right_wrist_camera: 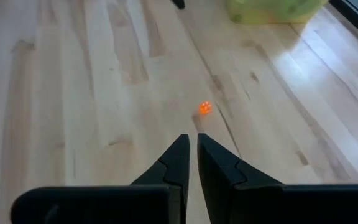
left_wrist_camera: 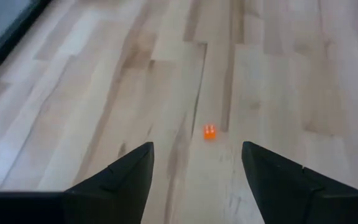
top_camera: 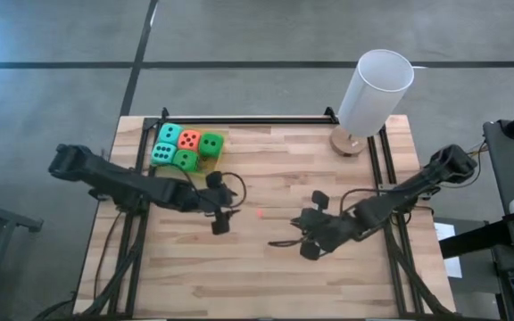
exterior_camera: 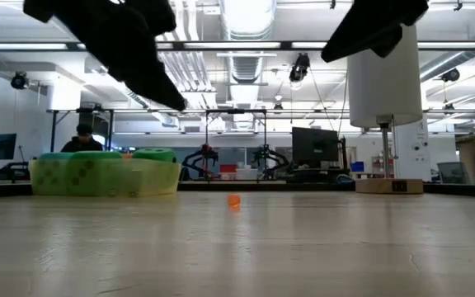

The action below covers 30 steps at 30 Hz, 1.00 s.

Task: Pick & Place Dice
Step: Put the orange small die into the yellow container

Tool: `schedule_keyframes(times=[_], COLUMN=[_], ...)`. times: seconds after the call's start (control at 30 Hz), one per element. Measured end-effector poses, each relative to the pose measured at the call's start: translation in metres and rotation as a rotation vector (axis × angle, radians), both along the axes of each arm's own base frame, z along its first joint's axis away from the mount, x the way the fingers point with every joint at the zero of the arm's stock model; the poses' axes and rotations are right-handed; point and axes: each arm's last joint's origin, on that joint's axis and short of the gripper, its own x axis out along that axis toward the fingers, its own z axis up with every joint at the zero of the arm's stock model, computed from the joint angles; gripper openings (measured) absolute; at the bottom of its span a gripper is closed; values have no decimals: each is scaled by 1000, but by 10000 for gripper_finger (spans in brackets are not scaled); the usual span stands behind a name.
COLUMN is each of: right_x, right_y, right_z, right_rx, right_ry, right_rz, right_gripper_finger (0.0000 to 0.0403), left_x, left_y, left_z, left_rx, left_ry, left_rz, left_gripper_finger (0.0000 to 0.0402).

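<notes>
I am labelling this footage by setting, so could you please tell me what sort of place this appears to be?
Probably a robotics lab or open workshop. Behind the wooden table, the low view shows monitors on benches, exposed ceiling ducts and strip lights, and a person seated at a desk.

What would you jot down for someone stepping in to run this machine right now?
Left gripper: open, empty, above mid-table, aimed at the tiny orange die.
Right gripper: shut, empty, on the die's other side.
Big dice: five, two green, two teal, one orange-red, sitting in the yellow tray at the table's far left corner.
Done: big dice in the tray.
Left: the tiny orange die, lying loose on the wood, ungrasped.
</notes>
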Motion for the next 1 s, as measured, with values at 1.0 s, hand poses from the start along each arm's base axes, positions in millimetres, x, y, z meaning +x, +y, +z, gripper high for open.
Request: schedule_keyframes(times=[1.0], right_x=[-11], right_y=[3], right_z=[4], right_rx=[-8], right_ry=[-24], right_rz=[50], right_gripper_finger=[28], left_x=[71], left_y=[4], left_z=[-91], left_rx=[-65], left_ry=[26], left_rz=[-46], left_gripper_finger=[263])
